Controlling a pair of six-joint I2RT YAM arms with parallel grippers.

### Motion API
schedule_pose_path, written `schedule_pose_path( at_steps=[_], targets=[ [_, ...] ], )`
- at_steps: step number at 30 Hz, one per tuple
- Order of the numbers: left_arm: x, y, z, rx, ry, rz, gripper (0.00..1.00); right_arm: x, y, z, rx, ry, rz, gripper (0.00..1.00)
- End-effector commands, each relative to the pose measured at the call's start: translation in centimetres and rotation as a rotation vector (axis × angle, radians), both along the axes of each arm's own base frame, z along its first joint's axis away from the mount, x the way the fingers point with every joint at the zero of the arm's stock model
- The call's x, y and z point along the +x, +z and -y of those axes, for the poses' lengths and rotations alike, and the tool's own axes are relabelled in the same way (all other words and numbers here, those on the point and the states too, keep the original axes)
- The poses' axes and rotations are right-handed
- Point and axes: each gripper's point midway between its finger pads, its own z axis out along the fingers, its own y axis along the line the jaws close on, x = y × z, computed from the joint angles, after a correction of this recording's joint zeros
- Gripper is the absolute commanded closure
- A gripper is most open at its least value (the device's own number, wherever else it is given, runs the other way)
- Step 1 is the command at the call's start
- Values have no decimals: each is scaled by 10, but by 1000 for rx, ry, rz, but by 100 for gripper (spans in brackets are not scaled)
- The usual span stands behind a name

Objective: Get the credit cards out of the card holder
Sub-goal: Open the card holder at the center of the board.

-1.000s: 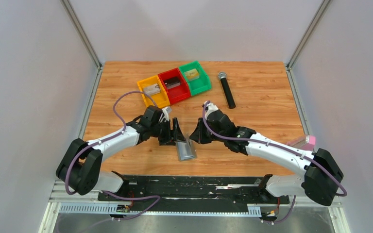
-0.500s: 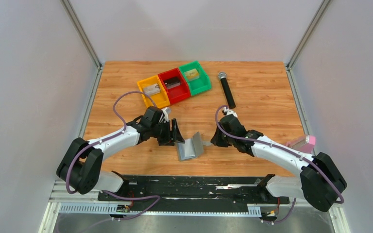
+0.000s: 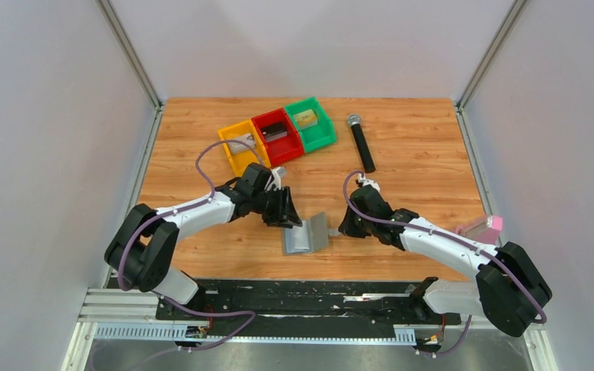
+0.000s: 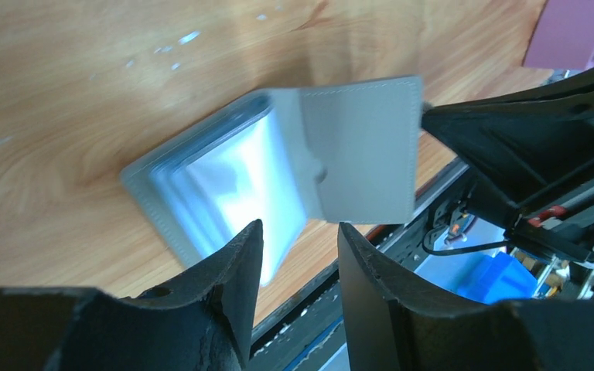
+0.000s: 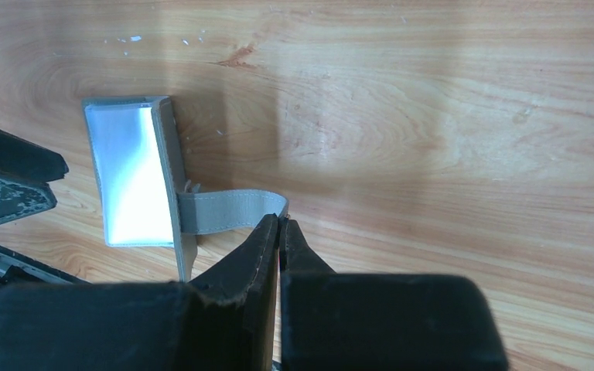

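The bench [image 3: 433, 193] carries the card holder [image 3: 298, 241] near its 6 o'clock edge; the left fingers [image 4: 236, 270] hover apart at the holder's 10 o'clock; the right fingers [image 5: 255, 255], at its 3 o'clock, are clamped on its strap [image 5: 224, 210]; one panel lies flat, the other raised.

Top camera: high, looking down; wrist cameras: close, flanking the card holder [image 3: 305, 235], which all three views share.

surface: light wooden tabletop [image 3: 425, 193] | carries: yellow-red-green plastic bin row [image 3: 267, 114] | black cylindrical microphone [image 3: 363, 147] | grey-blue bifold card holder [image 3: 300, 239]
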Motion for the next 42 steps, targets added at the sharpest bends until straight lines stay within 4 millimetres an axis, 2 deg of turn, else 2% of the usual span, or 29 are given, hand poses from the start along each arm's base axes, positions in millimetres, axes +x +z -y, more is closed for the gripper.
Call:
schedule_pose_path(
  at_steps=[1,6,10,18,42],
  targets=[
    [13,19,27,-58,-68,69,52,1,1,6,-12,-41,-4,98],
    [10,6,33,-20,-92,43,51,0,1,11,-26,-55,-8,96],
    [14,4,22,59,-46,74,44,-2,-4,14,-30,-61,-19,96],
    [9,-3,10,106,-27,77,38,-2,-2,12,-19,-55,-19,97],
    [-4,-15,8,175,-23,62,37,1,1,9,-16,-40,-11,97]
  ],
)
